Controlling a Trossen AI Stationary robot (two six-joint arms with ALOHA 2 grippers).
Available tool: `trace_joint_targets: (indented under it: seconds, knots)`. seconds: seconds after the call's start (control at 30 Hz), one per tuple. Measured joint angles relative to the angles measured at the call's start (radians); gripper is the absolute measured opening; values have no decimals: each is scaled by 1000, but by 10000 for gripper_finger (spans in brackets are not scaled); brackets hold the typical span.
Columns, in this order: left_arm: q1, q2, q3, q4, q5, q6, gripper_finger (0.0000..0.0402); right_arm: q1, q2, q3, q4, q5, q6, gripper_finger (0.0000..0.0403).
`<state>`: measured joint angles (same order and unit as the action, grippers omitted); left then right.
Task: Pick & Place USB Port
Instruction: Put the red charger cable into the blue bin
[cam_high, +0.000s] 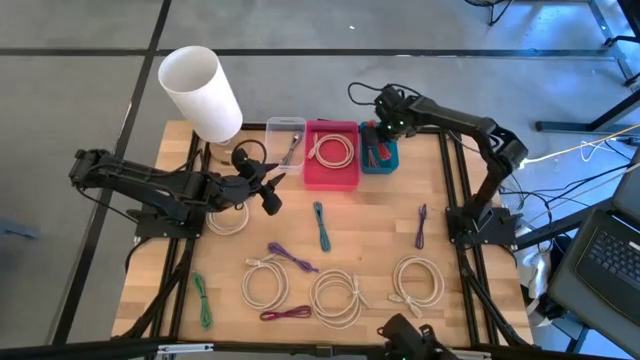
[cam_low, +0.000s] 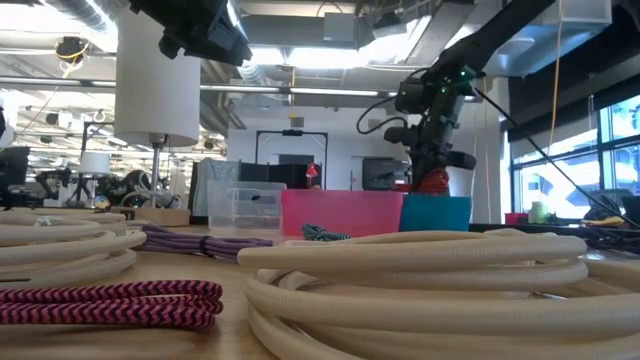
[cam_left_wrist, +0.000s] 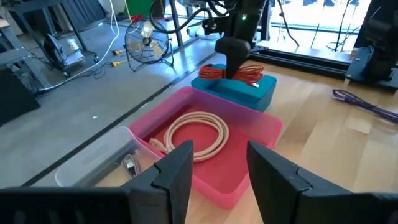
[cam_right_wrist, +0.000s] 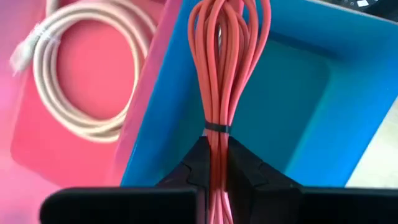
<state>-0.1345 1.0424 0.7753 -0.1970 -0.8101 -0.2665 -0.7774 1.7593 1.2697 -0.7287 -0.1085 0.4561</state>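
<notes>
Right gripper (cam_right_wrist: 211, 163), which you see above the blue bin (cam_high: 380, 157) at the worktop's far edge, has its fingers pinched tight on a tied bundle of red cable (cam_right_wrist: 222, 68), most of which is still above the bin's rim, while the left gripper (cam_high: 268, 190), half open and empty, waits over the worktop just short of the clear box (cam_high: 284, 131) and the pink bin (cam_high: 331, 170) holding a coiled white cable (cam_high: 331, 150). Should you release too high or off-centre, the loops will probably drape over the blue rim or spill into the pink bin beside it. No brand, label or writing can be read on anything.
</notes>
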Motion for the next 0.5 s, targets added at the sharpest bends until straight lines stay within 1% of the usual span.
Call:
trace_joint_targets:
  seconds: [0.5]
  knots:
    - [1,0,0,0,0,-19,143,-9,125,0,76,0,34,25]
